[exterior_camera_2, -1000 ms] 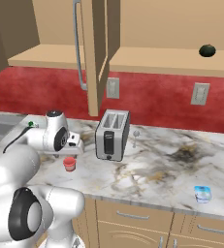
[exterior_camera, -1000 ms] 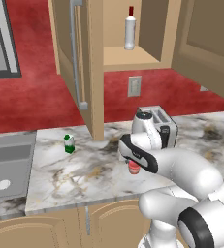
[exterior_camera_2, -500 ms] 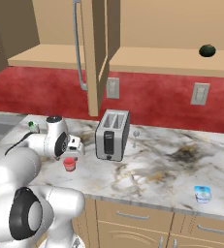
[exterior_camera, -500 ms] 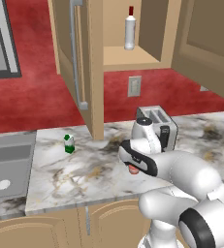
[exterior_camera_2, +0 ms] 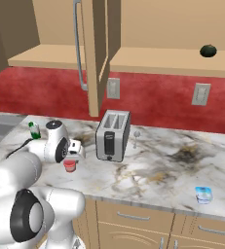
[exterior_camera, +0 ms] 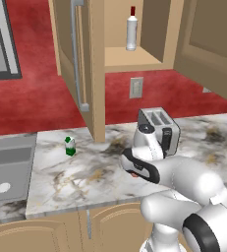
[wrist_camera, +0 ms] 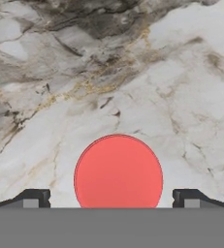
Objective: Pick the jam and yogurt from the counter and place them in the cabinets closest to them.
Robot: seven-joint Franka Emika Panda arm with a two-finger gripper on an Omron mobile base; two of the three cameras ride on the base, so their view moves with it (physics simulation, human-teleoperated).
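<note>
Jam (wrist_camera: 118, 172), standing on the counter (wrist_camera: 171, 82) beside the toaster (exterior_camera_2: 113, 134), is judged small, rigid, light and smooth-sided; opposite sides below the rim should be gripped. Gripper (wrist_camera: 111, 197) is spread wide directly above it.

Table (exterior_camera_2: 148, 165): polished marble look, white-grey with dark and gold veining, smooth. Jam (wrist_camera: 118, 172): flat matt red top, plastic-like, no gloss. Cabinets (exterior_camera: 98, 64): light tan wood, flat matt panels; bar handle (exterior_camera_2: 78, 46) brushed grey metal. Toaster (exterior_camera_2: 113, 135): silver metal shell, dull sheen, dark front panel. Yogurt (exterior_camera_2: 203, 194): smooth white-and-blue plastic look. Wall (exterior_camera_2: 153, 104): mottled red, rough-looking. Bottle (exterior_camera: 131, 30): smooth white body, red cap. Arm (exterior_camera: 184, 179): glossy white casing, dark joints.
</note>
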